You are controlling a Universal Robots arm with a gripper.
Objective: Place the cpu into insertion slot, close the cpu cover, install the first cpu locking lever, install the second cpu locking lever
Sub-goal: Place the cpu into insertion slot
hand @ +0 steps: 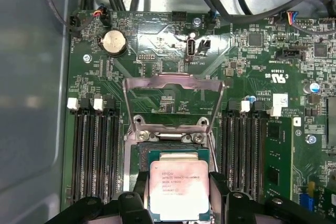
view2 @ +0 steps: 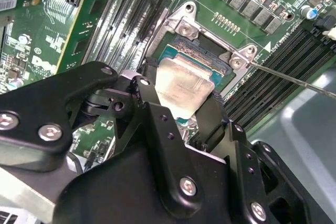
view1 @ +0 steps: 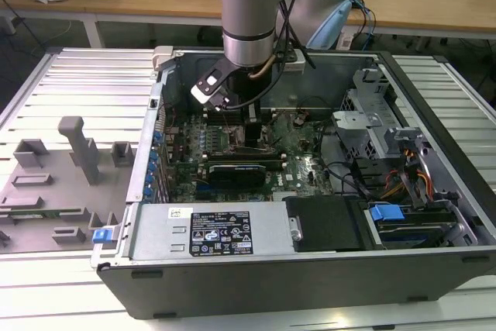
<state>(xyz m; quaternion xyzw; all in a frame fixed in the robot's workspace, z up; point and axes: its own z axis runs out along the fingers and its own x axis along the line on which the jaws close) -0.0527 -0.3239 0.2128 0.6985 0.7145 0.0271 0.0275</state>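
— How does the arm stand?

— The silver and pale-blue robot arm (view1: 248,29) reaches straight down from above into the open dark-grey computer case (view1: 310,269); its wrist points at the green motherboard (hand: 157,40); the black two-fingered gripper (view1: 254,131) hangs low over the board's middle.

— And the fingers?

— In both wrist views they are drawn in on the small square silver-topped cpu (hand: 180,187); one black finger (hand: 139,183) sits against each opposite edge; the chip lies flat between them.

— Where is that chip?

— Directly over the square black-framed insertion slot (hand: 137,157); a dark strip of socket shows beyond its far edge; whether it is fully seated, I cannot tell.

— The cover?

— The thin silvery windowed cpu cover (hand: 173,81) stands swung up and open; it is hinged at the socket's far side, clear of the chip.
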